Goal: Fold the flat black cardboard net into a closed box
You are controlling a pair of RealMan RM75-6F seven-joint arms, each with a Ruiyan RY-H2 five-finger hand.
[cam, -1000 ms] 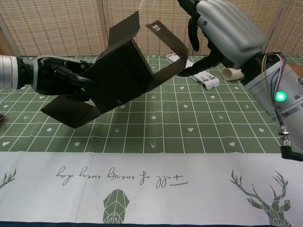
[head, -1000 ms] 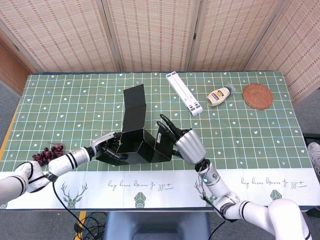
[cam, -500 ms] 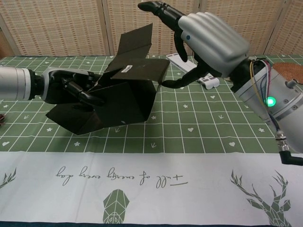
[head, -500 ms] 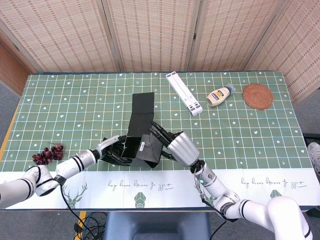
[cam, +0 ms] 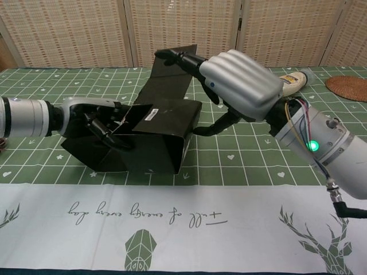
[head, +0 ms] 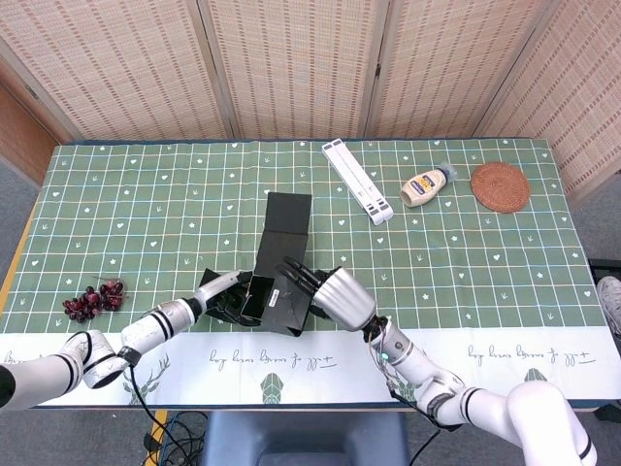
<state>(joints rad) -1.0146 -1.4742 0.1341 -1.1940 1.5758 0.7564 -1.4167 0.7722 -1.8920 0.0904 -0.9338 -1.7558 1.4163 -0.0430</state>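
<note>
The black cardboard box sits partly folded near the table's front edge, its top panel lying flat. One long flap stretches away behind it. My left hand grips the box's left end, its fingers curled around a side flap. My right hand arches over the right end with fingers stretched out above the top panel, and its thumb touches the box's right wall.
A long white bar lies at the back centre. Right of it are a mayonnaise bottle and a woven coaster. A bunch of grapes lies at the front left.
The box came down from a raised tilt onto the table. Its right flap folded flat over the top. Both hands moved nearer the front edge with it.
</note>
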